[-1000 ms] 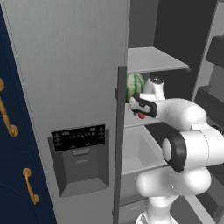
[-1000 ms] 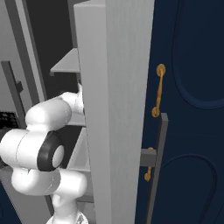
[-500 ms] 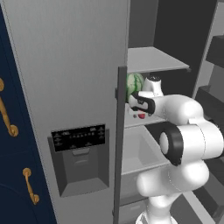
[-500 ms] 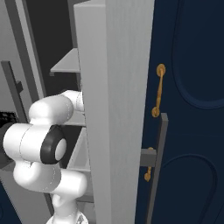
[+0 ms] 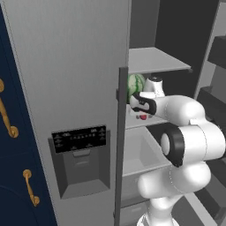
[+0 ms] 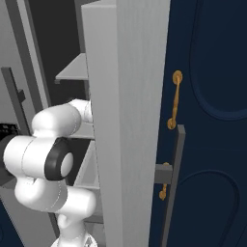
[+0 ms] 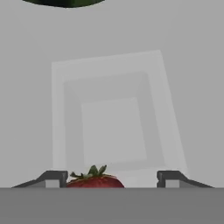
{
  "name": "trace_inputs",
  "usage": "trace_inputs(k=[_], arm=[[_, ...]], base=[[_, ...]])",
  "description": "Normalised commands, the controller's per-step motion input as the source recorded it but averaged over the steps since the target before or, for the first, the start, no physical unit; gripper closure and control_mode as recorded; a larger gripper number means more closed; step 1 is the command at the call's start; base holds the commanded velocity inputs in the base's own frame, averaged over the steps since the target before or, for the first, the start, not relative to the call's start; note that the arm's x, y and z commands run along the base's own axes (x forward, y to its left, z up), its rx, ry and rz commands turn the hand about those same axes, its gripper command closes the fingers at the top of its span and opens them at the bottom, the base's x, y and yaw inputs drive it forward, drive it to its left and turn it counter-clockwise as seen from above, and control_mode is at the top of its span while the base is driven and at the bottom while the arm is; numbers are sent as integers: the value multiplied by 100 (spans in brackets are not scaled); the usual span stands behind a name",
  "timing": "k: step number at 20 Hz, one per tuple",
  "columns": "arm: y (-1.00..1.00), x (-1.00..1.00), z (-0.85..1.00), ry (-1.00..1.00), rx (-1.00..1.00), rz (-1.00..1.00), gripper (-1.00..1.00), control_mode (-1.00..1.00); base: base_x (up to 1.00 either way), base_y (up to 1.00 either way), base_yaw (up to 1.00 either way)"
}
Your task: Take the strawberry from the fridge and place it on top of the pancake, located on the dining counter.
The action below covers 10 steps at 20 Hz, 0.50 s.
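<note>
The fridge (image 5: 66,66) stands open, and my arm reaches onto its middle shelf (image 5: 152,121). The strawberry (image 7: 94,180), red with a green leafy cap, lies on the grey shelf floor between my fingertips (image 7: 53,178), close to the left one and apart from the right one. My gripper (image 7: 112,179) is open around it, jaws still wider than the fruit. From the left base view the strawberry (image 5: 142,117) shows as a small red dot just under my hand. The pancake and the dining counter are out of view.
A striped green watermelon (image 5: 134,83) sits on the same shelf right behind my hand, and its edge (image 7: 65,2) shows at the top of the hand view. A shelf (image 5: 154,59) hangs above and a drawer bin (image 5: 141,152) below. Navy cabinets with gold handles (image 6: 174,99) flank the fridge.
The jaws have narrowed around the strawberry. The hand has stayed at about the same height on the shelf and the elbow has risen a little.
</note>
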Motion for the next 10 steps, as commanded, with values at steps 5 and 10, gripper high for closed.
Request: trace_inputs(k=[5,10], arm=[[9,-16,-2,0,0,-1,100,-100],[2,-16,0,0,0,0,100,-100]], base=[[0,0,0],[0,0,0]])
